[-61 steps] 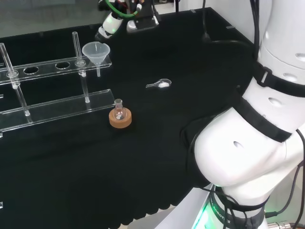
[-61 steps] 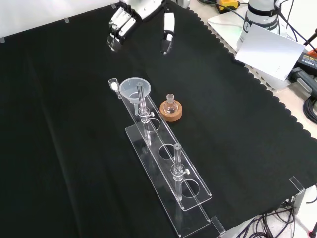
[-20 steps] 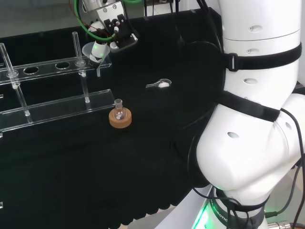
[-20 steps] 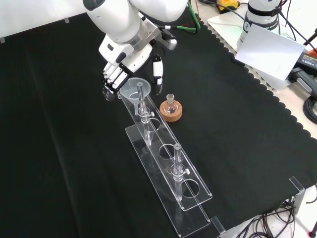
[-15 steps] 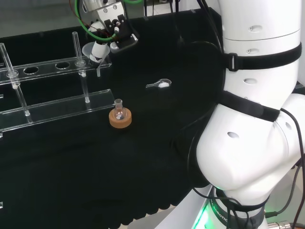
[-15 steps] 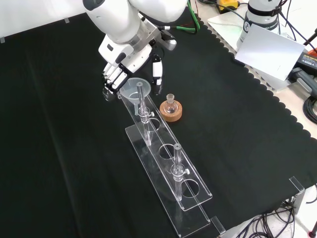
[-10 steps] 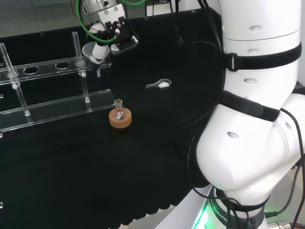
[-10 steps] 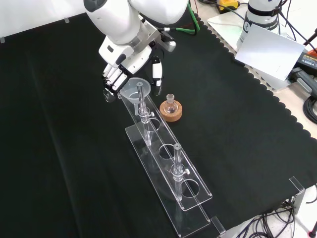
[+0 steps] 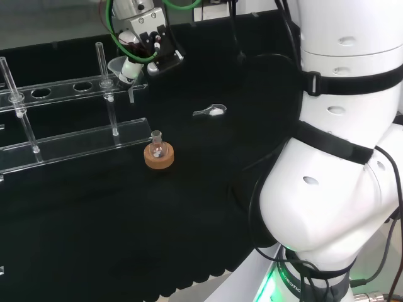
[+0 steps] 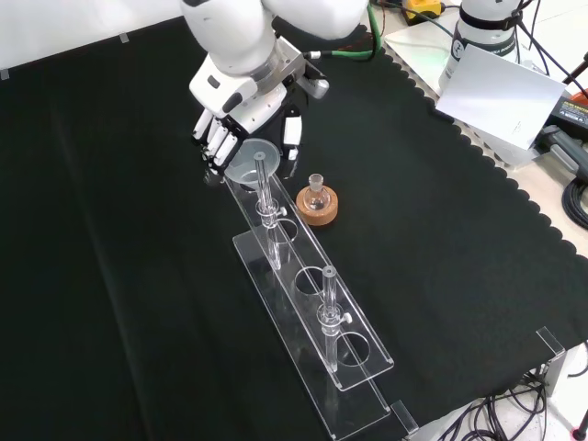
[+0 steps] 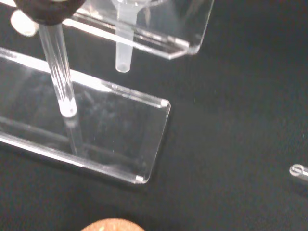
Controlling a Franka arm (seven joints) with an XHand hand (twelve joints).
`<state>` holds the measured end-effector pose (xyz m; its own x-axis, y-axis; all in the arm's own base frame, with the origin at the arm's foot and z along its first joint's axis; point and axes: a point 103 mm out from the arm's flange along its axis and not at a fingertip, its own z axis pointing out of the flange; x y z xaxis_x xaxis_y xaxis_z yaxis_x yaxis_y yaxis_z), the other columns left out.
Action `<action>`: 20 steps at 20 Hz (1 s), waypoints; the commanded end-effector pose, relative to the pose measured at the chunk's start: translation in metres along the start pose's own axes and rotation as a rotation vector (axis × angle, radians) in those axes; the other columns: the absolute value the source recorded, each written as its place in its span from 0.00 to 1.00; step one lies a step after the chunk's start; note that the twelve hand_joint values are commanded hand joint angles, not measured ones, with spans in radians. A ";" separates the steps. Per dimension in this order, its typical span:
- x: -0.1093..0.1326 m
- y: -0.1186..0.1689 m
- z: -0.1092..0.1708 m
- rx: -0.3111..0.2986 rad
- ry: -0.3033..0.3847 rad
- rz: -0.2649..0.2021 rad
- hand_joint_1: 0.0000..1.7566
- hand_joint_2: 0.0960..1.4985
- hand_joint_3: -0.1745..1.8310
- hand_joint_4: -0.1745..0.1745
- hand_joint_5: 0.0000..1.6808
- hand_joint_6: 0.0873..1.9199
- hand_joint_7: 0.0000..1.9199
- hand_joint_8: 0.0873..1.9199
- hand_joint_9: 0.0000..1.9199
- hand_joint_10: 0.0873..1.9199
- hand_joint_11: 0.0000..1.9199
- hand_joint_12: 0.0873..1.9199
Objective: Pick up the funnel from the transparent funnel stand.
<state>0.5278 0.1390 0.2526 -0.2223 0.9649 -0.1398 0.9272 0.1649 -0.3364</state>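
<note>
While the funnel (image 10: 248,158) sits in the end hole of the transparent funnel stand (image 10: 312,303), I have the robot hand (image 10: 241,115) brought in around its bowl: in the front view the fingers (image 10: 213,140) reach down on the left of the rim and the thumb (image 10: 291,147) on the right, so the bowl lies between them. I judge the grip as not yet closed, since the fingers look fairly straight and I cannot see them touching the rim; the robot hand seems released, holding nothing. That straddling pose makes sense, because the funnel must come straight up for its stem to clear the hole. In the wrist view the stem (image 11: 123,45) hangs through the upper shelf, its tip above the base plate, upright. The funnel is pale, translucent, cone-shaped, with a narrow spout. A small flask (image 10: 316,193) on a cork ring (image 10: 317,208) stands on the black surface (image 10: 459,276) just beside the stand, near the thumb, so I would watch that side.
</note>
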 end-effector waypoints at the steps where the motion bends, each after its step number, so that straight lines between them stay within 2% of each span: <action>1: 0.003 -0.005 -0.013 -0.072 -0.020 -0.013 0.30 0.54 0.13 0.31 0.32 0.00 0.27 0.35 0.40 0.26 0.23 0.70; 8: -0.007 -0.028 -0.048 -0.131 -0.054 0.009 0.32 0.54 0.14 0.32 0.36 0.02 0.33 0.35 0.45 0.24 0.27 0.68; 13: -0.014 -0.077 -0.078 -0.203 -0.076 0.061 0.32 0.54 0.15 0.32 0.37 0.04 0.36 0.34 0.48 0.23 0.29 0.66; 20: -0.011 -0.128 -0.084 -0.247 -0.082 0.114 0.33 0.53 0.17 0.32 0.34 0.13 0.37 0.34 0.50 0.20 0.30 0.65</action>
<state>0.4808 0.1300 0.3579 -0.1786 0.9597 -0.2168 0.9802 0.1543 -0.1243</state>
